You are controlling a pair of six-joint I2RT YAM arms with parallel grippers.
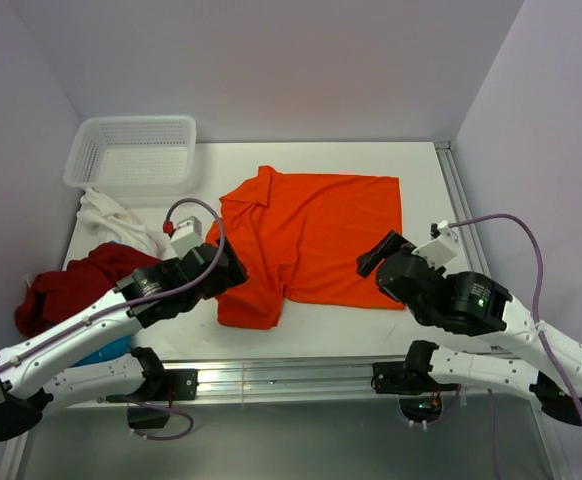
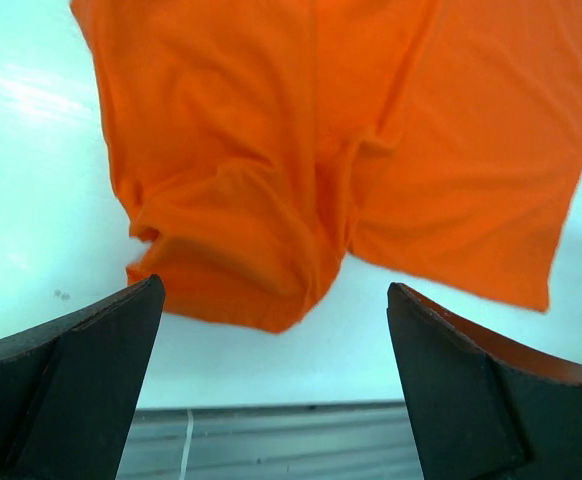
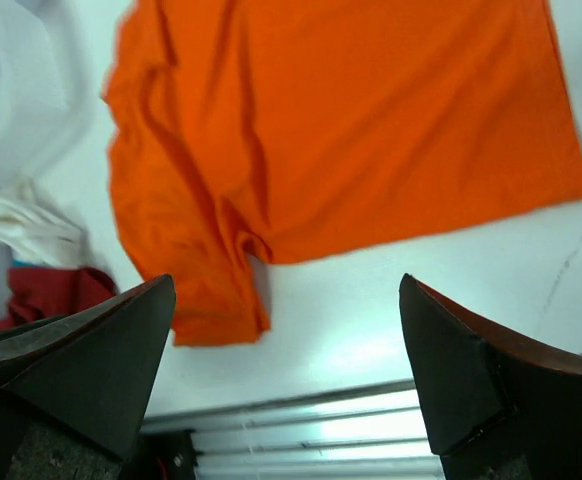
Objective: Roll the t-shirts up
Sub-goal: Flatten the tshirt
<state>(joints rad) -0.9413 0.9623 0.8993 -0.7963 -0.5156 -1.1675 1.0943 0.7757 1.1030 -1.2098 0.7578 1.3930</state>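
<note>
Orange t-shirt [image 1: 311,235] flat on table [image 1: 421,170], left pincer [image 2: 276,295] and right pincer [image 3: 286,290] both apart

1. Bright orange short-sleeved collared cloth shirt [image 1: 316,235]: spread on the white worktop [image 1: 421,170], collar toward the far left, a wrinkled part reaching toward the near edge at its left.
2. White plastic mesh basket [image 1: 131,150]: upright at the far-left corner, apart from the orange shirt.
3. Crumpled white cloth shirt [image 1: 111,218]: just in front of the basket.
4. Crumpled dark red cloth shirt [image 1: 71,285]: at the left edge, touching the white one.
5. Blue cloth [image 1: 106,352]: a small patch showing under the left arm.
6. Left claw [image 1: 235,270]: over the orange shirt's near-left part.
7. Right claw [image 1: 373,257]: at the shirt's near-right edge.
</note>
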